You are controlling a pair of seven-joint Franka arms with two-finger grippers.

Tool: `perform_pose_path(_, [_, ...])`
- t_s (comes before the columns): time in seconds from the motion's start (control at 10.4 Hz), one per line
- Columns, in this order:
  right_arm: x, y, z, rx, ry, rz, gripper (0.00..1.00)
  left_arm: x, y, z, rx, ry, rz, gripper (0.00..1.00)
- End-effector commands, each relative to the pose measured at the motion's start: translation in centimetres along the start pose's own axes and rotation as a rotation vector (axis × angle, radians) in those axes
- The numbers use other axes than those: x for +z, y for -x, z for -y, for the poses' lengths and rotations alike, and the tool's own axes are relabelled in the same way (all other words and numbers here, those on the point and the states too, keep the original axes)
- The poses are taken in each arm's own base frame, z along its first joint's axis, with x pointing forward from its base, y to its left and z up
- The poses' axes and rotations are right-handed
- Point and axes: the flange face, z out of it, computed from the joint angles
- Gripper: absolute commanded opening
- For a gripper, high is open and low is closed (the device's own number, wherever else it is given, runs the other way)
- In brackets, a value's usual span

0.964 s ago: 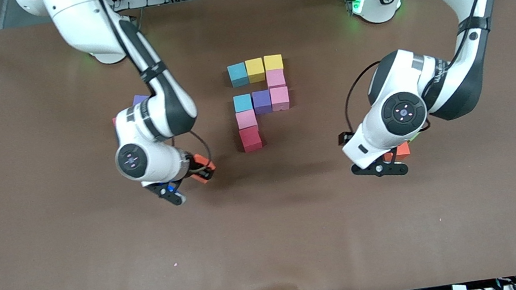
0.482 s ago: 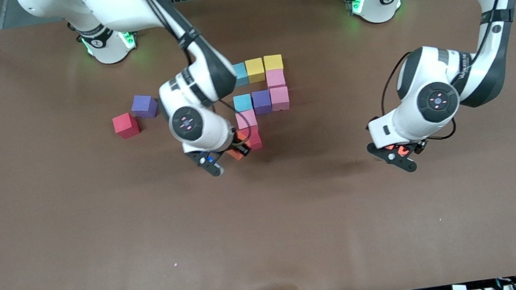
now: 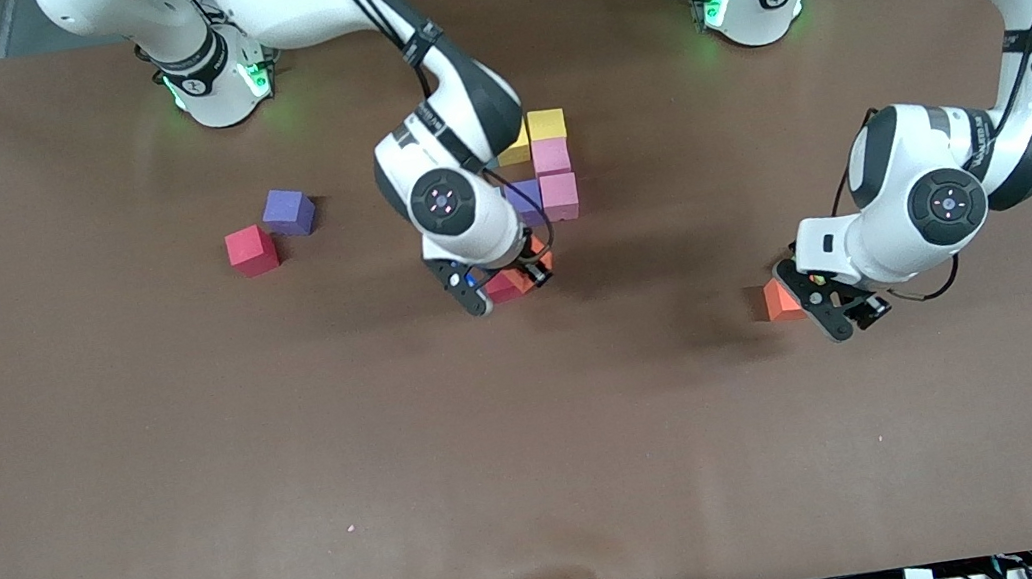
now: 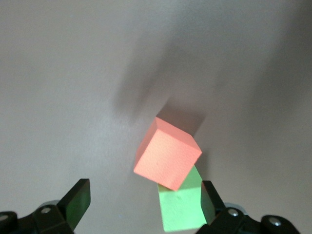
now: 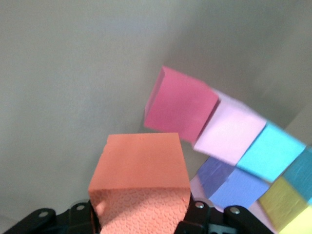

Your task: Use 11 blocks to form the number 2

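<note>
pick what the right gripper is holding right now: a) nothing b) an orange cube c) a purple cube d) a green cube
b: the right wrist view shows the right gripper shut on an orange cube, carried over the red cube at the near end of the part-built figure.

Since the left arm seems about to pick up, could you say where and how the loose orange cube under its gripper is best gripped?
Come straight down with the open left gripper. Grip the orange cube across two opposite flat sides, turning the wrist to match, since it sits skewed. A green cube touches one edge, so choose the free pair of faces.
</note>
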Motion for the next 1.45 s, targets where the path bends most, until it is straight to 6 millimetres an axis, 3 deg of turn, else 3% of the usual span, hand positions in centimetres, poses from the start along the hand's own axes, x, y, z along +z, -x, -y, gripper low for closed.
perform_pose_path(0.0, [1.4,1.6,0.6,0.123,-0.041,0.007,0.41,1.9,0.0,-0.9,0.136,-0.065,0.004,1.00])
perform_pose_path(0.48, [3.0,1.4,1.0,0.297,-0.075,0.006,0.41,5.5,0.8,-1.7,0.157,-0.070,-0.009,1.00])
perform_pose_path(0.96, [6.0,1.8,0.8,0.394,-0.077,0.042,0.41,6.2,0.8,-2.2,0.238,-0.067,-0.003,1.00])
perform_pose_path(1.35, [8.3,2.8,-0.5,0.385,-0.048,0.009,0.41,7.4,0.7,-2.4,0.257,-0.070,-0.004,1.00])
